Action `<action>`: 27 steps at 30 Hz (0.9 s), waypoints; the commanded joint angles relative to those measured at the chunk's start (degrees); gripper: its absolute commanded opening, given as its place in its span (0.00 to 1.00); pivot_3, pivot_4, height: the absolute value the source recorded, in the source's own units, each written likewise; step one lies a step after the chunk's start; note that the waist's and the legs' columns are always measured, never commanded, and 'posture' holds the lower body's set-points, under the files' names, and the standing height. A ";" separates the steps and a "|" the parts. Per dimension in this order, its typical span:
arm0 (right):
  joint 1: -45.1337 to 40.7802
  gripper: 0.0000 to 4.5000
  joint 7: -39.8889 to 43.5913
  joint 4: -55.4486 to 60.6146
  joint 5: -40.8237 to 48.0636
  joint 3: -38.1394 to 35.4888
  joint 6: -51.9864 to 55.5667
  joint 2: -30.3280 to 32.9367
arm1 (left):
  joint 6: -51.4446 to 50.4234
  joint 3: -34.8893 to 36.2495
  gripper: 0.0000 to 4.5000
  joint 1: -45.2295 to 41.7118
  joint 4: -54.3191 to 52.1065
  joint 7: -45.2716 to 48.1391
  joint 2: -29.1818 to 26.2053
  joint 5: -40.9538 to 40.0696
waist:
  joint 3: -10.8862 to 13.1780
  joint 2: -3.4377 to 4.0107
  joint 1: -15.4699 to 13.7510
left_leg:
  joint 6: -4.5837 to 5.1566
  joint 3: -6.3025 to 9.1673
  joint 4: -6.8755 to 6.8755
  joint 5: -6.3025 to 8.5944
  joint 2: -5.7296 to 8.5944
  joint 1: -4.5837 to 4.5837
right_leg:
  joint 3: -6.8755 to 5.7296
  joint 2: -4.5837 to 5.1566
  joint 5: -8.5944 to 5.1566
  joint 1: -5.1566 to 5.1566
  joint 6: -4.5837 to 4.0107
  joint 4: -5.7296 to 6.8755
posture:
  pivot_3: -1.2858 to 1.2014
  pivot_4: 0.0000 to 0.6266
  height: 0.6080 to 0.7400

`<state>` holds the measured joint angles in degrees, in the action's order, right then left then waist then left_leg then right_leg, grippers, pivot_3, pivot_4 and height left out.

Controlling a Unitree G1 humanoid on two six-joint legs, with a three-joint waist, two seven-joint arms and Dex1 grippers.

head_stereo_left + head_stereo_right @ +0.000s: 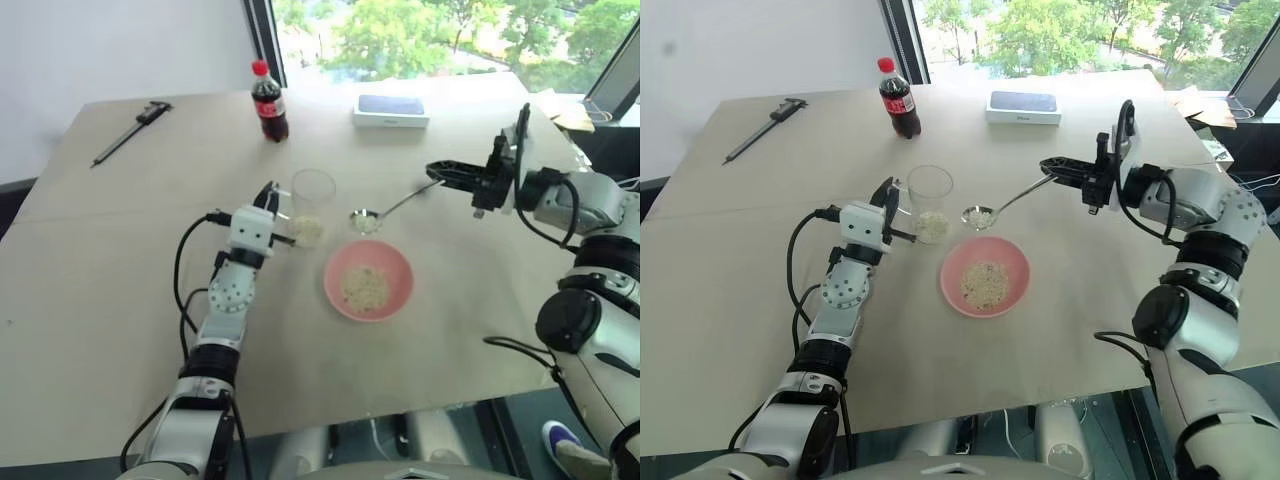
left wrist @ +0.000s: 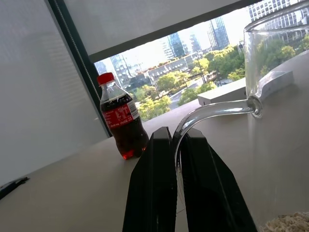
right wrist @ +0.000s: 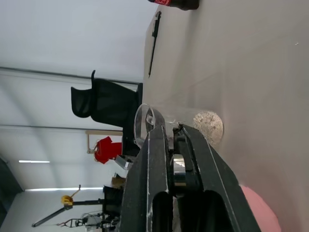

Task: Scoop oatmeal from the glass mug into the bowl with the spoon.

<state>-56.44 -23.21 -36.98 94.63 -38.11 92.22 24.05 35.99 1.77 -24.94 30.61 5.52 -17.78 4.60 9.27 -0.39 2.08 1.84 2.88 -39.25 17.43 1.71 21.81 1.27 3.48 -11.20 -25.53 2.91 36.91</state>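
On the beige table, head views: clear round glass mug [image 1: 930, 200], a little pale flaky oatmeal [image 1: 932, 226] at its bottom, handle hidden behind the left gripper [image 1: 887, 212]. Shallow pink bowl [image 1: 985, 276] just beside it, holding a loose heap. Shiny silver spoon [image 1: 1002, 207], oats in its oval bowl, above the table between mug and bowl; right gripper [image 1: 1068, 168] clamps the handle end.

Left wrist view: black fingers [image 2: 153, 193] pinched on the curved glass handle; mug cut off.

Right wrist view: fingers [image 3: 154, 169] closed on metal; spoon bowl hidden.
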 commanded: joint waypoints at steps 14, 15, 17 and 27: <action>12.44 0.00 6.72 30.08 6.76 20.93 -11.78 6.26 | -0.80 -0.55 0.02 0.72 3.39 1.70 -1.07 0.79 | -0.11 0.05 0.02 | 0.05 0.00 -0.03 0.02 -0.01 0.00 | 0.01 0.01 0.01 0.02 0.02 -0.02 | 0.52 0.24 1.00; 12.69 0.00 8.07 31.69 5.22 21.19 -13.05 6.38 | -0.73 -0.54 0.02 0.69 3.51 1.78 -1.08 0.76 | -0.12 0.05 0.02 | 0.06 0.00 -0.03 0.03 -0.01 0.00 | 0.01 0.01 0.01 0.02 0.02 -0.02 | 0.52 0.24 1.00; 12.30 0.00 10.52 34.22 3.31 21.45 -15.31 6.61 | -0.60 -0.54 0.02 0.60 3.74 1.94 -1.09 0.68 | -0.15 0.07 0.02 | 0.06 0.02 -0.03 0.03 -0.01 -0.02 | -0.01 -0.01 0.01 0.02 0.02 -0.03 | 0.52 0.24 1.00; 14.54 0.00 39.28 52.80 -19.00 29.24 -24.69 14.67 | -1.11 -0.15 0.02 -0.04 3.70 2.88 -0.63 -0.88 | -0.18 0.05 -0.11 | 0.06 0.08 -0.04 0.03 0.00 -0.02 | -0.06 -0.02 0.00 0.04 0.03 -0.08 | 0.52 0.24 1.00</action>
<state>-41.96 10.78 12.29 78.92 -9.30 70.88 37.85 36.38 1.75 -26.03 32.59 7.46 -17.97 3.09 9.09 -0.34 1.96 1.89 2.96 -39.29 17.46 1.72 21.78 1.20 3.46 -11.20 -25.48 2.94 36.83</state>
